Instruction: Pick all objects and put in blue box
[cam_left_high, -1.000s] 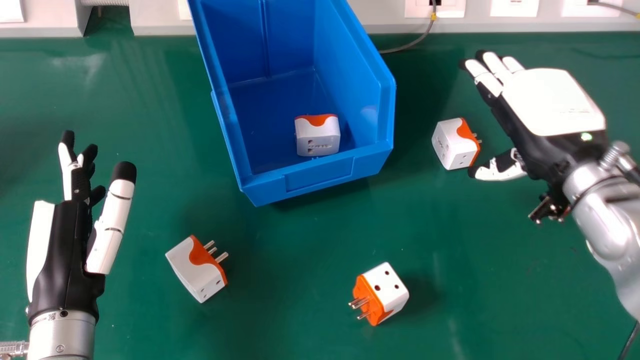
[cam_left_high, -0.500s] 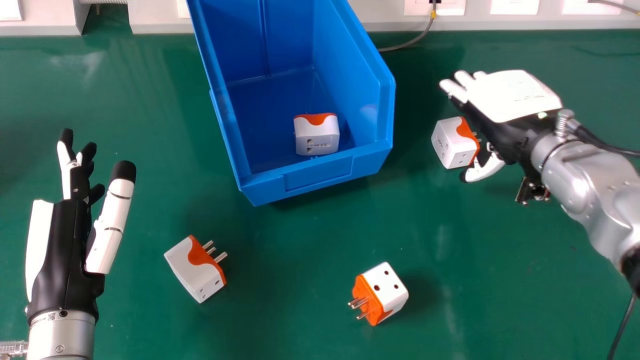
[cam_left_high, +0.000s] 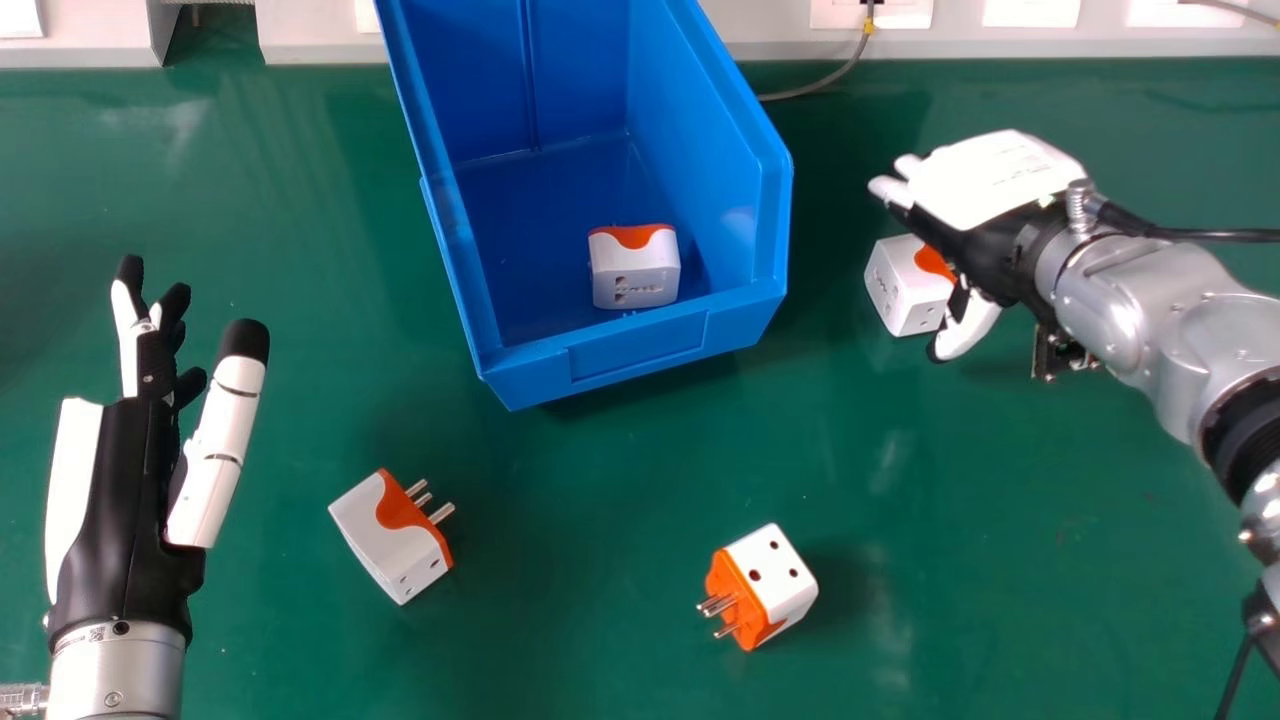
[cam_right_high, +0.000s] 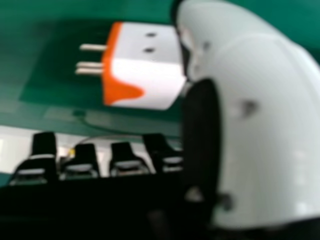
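Right hand (cam_left_high: 990, 180) is hovering by adapter (cam_left_high: 903, 287), right of blue box (cam_left_high: 640, 348) (fingers released). Left hand (cam_left_high: 125, 500) is idling left of blue box, fingers extended.

Legible text: none. Faint print sits on the back of the right hand (cam_left_high: 990, 182), unreadable.

Bright light is spreading across the green counter (cam_left_high: 560, 640), making pale, streaky reflections. Soft shadows are falling beside the blue box (cam_left_high: 640, 345) and the nearest adapter (cam_left_high: 762, 585). The right hand (cam_left_high: 990, 180) is glaring almost white along its back. In the right hand view, the close thumb (cam_right_high: 265, 125) is blurring.
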